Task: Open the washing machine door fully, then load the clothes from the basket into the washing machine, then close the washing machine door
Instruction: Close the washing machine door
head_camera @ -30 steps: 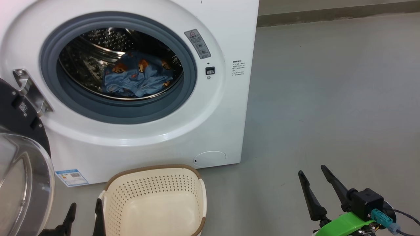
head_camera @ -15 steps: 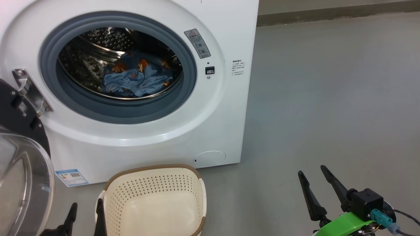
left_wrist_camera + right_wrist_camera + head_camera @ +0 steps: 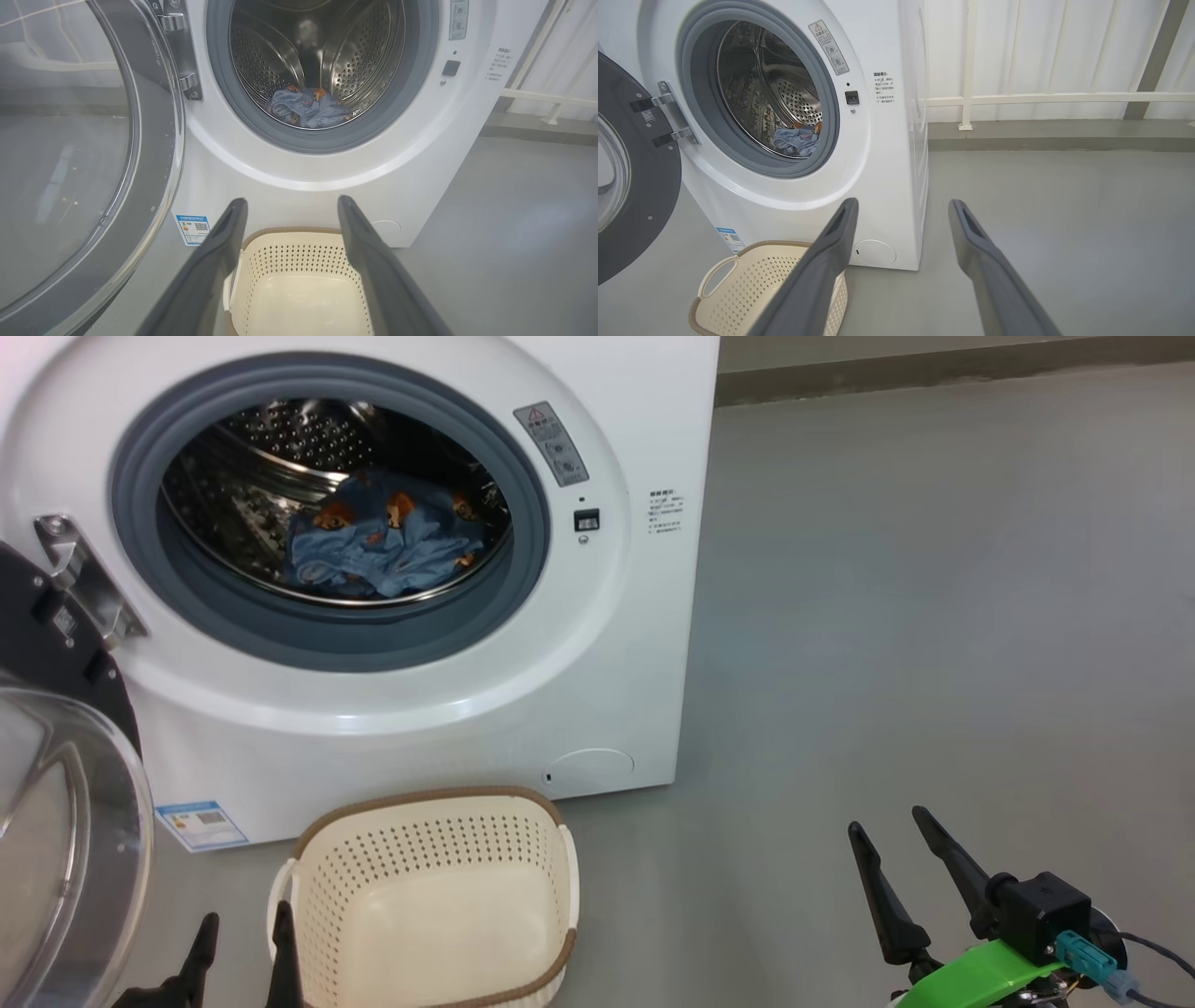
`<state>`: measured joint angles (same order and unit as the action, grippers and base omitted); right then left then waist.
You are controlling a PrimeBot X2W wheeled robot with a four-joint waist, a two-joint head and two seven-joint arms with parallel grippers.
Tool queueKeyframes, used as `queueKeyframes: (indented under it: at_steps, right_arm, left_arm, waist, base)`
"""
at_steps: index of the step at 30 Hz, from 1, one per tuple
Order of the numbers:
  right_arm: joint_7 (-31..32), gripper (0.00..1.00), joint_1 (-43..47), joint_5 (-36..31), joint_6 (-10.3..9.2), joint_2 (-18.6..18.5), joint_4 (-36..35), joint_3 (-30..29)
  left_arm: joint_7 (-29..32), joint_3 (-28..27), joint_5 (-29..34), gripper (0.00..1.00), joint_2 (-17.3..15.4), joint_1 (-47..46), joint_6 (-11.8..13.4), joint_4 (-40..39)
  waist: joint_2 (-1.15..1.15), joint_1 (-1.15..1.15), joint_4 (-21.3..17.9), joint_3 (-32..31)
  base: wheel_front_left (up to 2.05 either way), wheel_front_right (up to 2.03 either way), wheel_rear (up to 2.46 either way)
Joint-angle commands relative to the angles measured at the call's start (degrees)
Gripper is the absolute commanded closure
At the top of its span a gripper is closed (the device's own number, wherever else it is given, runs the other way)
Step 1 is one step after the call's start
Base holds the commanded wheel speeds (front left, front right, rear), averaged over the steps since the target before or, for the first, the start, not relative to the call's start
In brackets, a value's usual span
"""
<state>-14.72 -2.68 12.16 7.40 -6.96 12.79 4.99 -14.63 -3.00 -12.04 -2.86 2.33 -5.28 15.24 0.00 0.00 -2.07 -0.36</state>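
Head view: the washing machine door stands open left of the washing machine; the clothes lie inside the drum. The basket sits on the floor just before the machine. Left gripper and right gripper: fingers spread, unloaded.

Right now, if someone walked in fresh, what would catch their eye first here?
The white washing machine stands with its round door swung wide open at the left, and blue bear-print clothes lie in the steel drum. Just in front sits the cream basket, with nothing in it.
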Motion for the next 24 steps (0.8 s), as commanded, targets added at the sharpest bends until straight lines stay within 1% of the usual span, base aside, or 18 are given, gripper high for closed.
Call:
queueKeyframes:
  at_steps: [1, 6, 10, 24]
  right_arm:
    - [-0.28, 0.00, -2.14, -0.38, 0.09, -0.30, -1.38, 1.33]
    - [-0.28, 0.00, -2.12, -0.32, 0.09, -0.26, -1.39, 1.33]
    - [-0.28, 0.00, -2.11, -0.36, 0.09, -0.18, -1.42, 1.36]
    - [-0.28, 0.00, -2.19, -0.68, 0.09, 0.04, -1.46, 1.28]
  left_arm:
    - [-0.37, -2.06, 0.42, 0.00, -0.60, -1.63, 0.06, -1.29]
    - [-0.37, -2.15, 0.61, 0.00, -0.56, -1.57, -0.19, -1.71]
    - [-0.37, -2.22, 0.76, 0.00, -0.52, -1.54, -0.34, -1.72]
    - [-0.37, -2.47, 1.04, 0.00, -0.42, -2.02, -0.64, -1.11]
  waist:
    - [0.00, 0.00, 0.02, 0.03]
    - [0.00, 0.00, 0.07, 0.15]
    - [0.00, 0.00, 0.11, 0.22]
    - [0.00, 0.00, 0.51, 0.26]
  base:
    - [-1.73, 1.79, -0.06]
    - [-1.35, 1.35, 0.00]
    - [-0.74, 0.74, 0.00]
    - [-0.06, 0.06, 0.00]
